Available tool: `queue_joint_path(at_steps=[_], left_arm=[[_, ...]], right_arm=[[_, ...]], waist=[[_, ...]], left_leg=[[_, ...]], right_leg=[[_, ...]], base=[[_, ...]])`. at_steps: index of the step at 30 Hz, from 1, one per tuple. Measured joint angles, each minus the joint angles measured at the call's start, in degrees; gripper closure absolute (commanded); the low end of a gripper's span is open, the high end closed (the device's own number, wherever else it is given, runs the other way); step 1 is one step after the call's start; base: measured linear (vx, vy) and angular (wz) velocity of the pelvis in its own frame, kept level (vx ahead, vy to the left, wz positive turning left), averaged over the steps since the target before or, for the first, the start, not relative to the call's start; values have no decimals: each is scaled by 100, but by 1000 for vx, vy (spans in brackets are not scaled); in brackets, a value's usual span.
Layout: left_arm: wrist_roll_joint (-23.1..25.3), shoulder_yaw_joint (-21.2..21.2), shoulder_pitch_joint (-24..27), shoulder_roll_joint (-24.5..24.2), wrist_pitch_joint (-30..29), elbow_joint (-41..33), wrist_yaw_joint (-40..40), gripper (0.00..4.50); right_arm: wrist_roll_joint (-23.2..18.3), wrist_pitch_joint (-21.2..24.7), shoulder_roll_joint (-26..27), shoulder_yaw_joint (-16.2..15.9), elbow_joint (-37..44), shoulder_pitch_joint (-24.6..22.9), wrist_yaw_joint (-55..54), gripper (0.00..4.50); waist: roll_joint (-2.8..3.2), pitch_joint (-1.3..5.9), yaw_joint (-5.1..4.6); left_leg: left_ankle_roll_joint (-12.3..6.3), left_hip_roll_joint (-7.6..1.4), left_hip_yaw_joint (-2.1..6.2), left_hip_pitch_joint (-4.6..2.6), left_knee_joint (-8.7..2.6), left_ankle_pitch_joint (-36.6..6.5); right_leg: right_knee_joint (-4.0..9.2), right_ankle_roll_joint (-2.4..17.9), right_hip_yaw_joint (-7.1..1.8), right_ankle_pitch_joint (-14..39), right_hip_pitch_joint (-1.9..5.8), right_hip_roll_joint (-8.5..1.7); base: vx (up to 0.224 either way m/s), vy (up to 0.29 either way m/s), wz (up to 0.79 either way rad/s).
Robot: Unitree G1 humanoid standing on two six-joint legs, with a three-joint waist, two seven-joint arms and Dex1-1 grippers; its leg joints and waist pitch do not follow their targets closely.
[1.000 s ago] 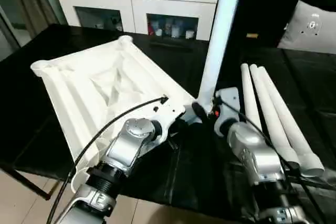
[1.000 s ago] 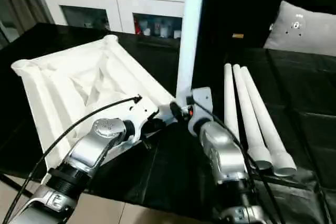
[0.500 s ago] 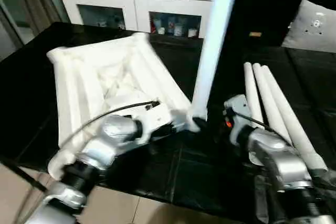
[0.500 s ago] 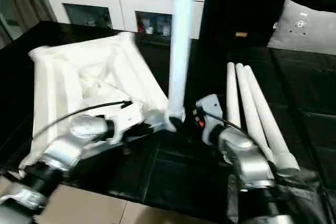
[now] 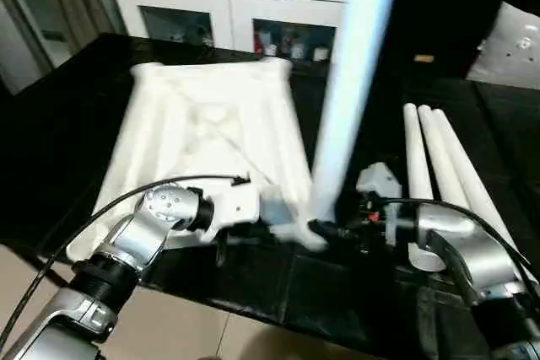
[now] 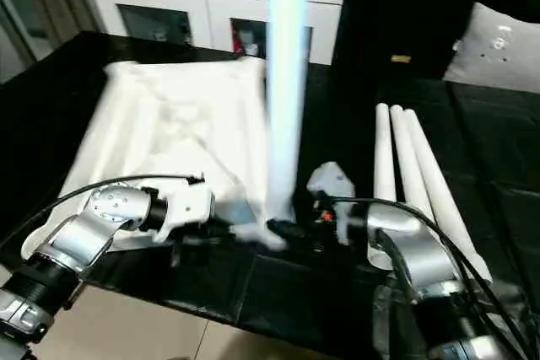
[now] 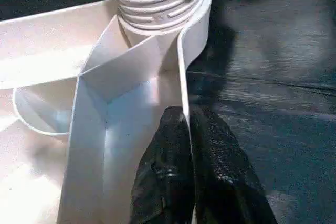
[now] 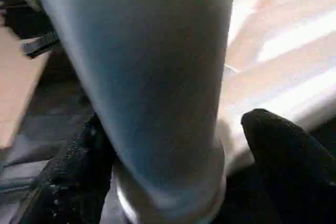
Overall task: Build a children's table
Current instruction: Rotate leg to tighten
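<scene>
The children's table lies as an upturned white tabletop [image 5: 202, 124] on the black table, ribbed underside up. One white leg [image 5: 350, 82] stands upright in its near right corner socket [image 7: 152, 9]. My left gripper [image 7: 188, 116] is shut on the tabletop's thin rim wall just beside that socket. My right gripper [image 8: 176, 129] reaches in from the right at the leg's base; its fingers [image 8: 273, 145] stand on either side of the leg, open, with a gap on one side. Three loose legs [image 5: 439, 166] lie side by side to the right.
A white cabinet with glass doors [image 5: 245, 6] stands behind the black table [image 5: 59, 115]. A grey pillow [image 5: 515, 44] sits at the far right. My left arm's cable [image 5: 126, 204] arcs over the tabletop's near edge. Pale floor [image 5: 169, 326] shows below the table's front edge.
The tabletop has turned with my left gripper on its rim, its far end swinging right. My right gripper drew back from the leg, then returned around its base. The view shifted too.
</scene>
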State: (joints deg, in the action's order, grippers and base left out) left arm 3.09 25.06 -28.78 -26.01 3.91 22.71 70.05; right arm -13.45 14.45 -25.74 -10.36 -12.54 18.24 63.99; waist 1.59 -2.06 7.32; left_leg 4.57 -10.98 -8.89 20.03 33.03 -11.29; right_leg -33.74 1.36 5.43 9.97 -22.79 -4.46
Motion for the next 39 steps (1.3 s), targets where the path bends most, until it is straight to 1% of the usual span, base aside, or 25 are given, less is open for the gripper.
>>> queue_joint_path(at_steps=[1,2,4,5,8,10,11,17,20,22,25,26,27,29,32,34,36,37,39], left_arm=[[0,13,0,-12,31,1,29,450],[0,20,0,-17,48,1,49,450],[0,36,0,-28,95,6,103,450],[0,39,0,-30,103,9,117,450],[-2,39,0,-31,108,9,180,450],[-8,39,0,-35,107,9,204,450],[-15,39,0,-38,107,9,211,450],[-106,22,24,-42,-16,-7,234,450],[-169,-117,163,19,-325,-135,156,450],[-206,-235,227,98,-706,-232,-29,450],[-192,-368,247,274,-1257,-325,-430,450],[-184,-470,276,430,-1554,-346,-692,450],[-121,-580,286,619,-1807,-342,-1008,450],[-64,-665,261,969,-2234,-336,-1593,450],[-51,-749,200,1442,-2540,-224,-2262,450],[78,-793,6,1876,-2688,58,-2822,450],[137,-779,-106,2123,-2685,250,-3123,450],[156,-777,-122,2183,-2685,278,-3199,450],[220,-710,-150,2246,-2620,309,-3287,450]], right_arm=[[-26,0,-15,-32,-2,0,75,111],[-43,1,-27,-42,-8,0,125,111],[-52,12,-57,-73,-11,0,261,134],[-59,16,-70,-91,-11,0,305,134],[-72,37,-84,-125,-11,0,400,164],[-87,56,-85,-127,-11,0,416,171],[-99,61,-85,-129,-10,-1,426,183],[-199,143,-69,-102,39,-70,400,193],[-266,328,77,53,242,-281,166,194],[-248,527,288,102,349,-322,-222,194],[-146,694,612,242,344,-322,-942,194],[-65,788,827,351,319,-310,-1353,194],[55,851,1085,464,242,-243,-1842,195],[268,1009,1462,613,52,-36,-2760,196],[458,1229,1854,831,-171,237,-3813,196],[583,1216,2120,1007,-413,447,-4578,196],[635,1136,2174,1100,-485,486,-4889,196],[642,1109,2197,1128,-494,487,-4978,161],[649,1062,2225,1211,-456,447,-5024,126]], waist=[[-1,0,0],[-2,0,0],[-3,0,1],[-3,-1,0],[-5,1,0],[-10,4,0],[-11,5,-1],[-10,6,1],[-12,9,-5],[-14,10,-32],[-19,11,-127],[-20,10,-162],[-24,7,-219],[-26,1,-315],[-26,-1,-420],[-18,0,-431],[0,-1,-398],[1,0,-391],[3,1,-371]], left_leg=[[0,0,0,-1,7,0],[3,0,0,-2,11,-1],[11,-1,1,-5,16,-6],[17,-1,1,-6,17,-8],[16,-2,2,-6,20,-7],[16,-1,2,-5,20,-7],[16,-2,2,-4,20,-8],[16,-2,2,-4,16,-8],[16,-2,2,-7,15,-8],[18,-2,2,-15,19,-5],[27,-2,1,-39,22,15],[30,-1,0,-58,17,17],[35,-1,1,-73,21,20],[36,3,4,-102,20,20],[35,1,39,-100,3,19],[34,9,39,-97,4,19],[31,22,33,-92,-7,18],[28,33,24,-92,-16,17],[6,60,21,-88,-24,25]], right_leg=[[-10,0,-2,0,-1,-1],[-18,-1,-2,1,-2,-2],[-30,-3,-2,2,-2,-2],[-33,-3,-2,2,-2,-2],[-35,-3,-2,2,-2,-2],[-34,-3,-2,2,-2,-2],[-34,-3,-2,2,-2,-2],[-34,-2,-1,5,-3,-2],[-35,-3,-2,7,-1,-2],[-39,0,-2,4,3,-2],[-38,-18,-3,13,14,-2],[-30,-20,-2,15,29,-2],[-32,-21,-2,15,38,-2],[-1,-25,17,18,56,-7],[94,-25,71,18,76,-7],[121,-25,70,18,88,-14],[148,-26,71,17,98,-29],[150,-27,71,17,98,-45],[150,-58,67,-3,99,-72]], base=[[0,0,0],[0,0,0],[0,0,0],[0,0,0],[0,0,0],[0,0,0],[0,0,0],[0,0,0],[0,0,0],[0,0,0],[0,0,0],[0,0,0],[0,0,0],[0,0,0],[0,0,0],[0,0,0],[0,0,0],[0,0,0],[0,0,0]])
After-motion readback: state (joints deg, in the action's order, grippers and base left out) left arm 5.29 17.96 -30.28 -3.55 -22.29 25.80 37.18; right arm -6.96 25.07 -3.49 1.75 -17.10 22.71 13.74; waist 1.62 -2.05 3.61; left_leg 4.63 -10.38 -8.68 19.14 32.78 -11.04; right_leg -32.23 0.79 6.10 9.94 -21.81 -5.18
